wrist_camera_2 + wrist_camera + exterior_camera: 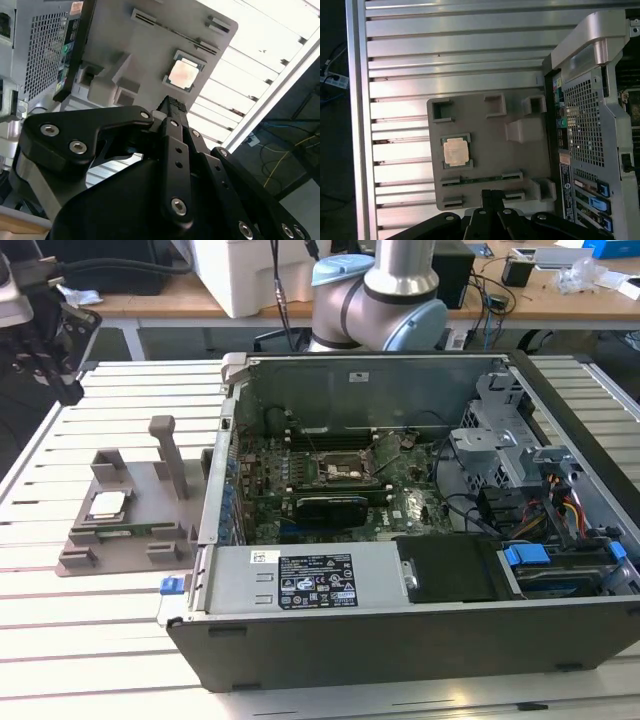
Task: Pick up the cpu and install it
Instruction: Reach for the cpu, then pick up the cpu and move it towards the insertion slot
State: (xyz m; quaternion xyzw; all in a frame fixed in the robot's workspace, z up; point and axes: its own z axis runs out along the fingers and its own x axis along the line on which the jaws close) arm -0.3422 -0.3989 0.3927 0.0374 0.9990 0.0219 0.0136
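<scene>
Silvery metal caps the cpu [456, 151], a thin, flat, stiff square. I judge it light but fragile, with an underside that must not be scraped or pressed. The smooth top offers no purchase, so I would take hold across two opposite edges of the darker rim, keeping it level and using light force.

The cpu lies flat in a square recess of the grey tray [520, 160]. The tray rests on the slatted worktop [445, 60], just beside the open computer case [400, 640], on the exterior view's left. A green memory stick [480, 179] sits in the tray slot next to the cpu.

The pincer [487, 194] has its fingers drawn together and holds nothing. It hangs above the tray, well apart from the cpu.
</scene>
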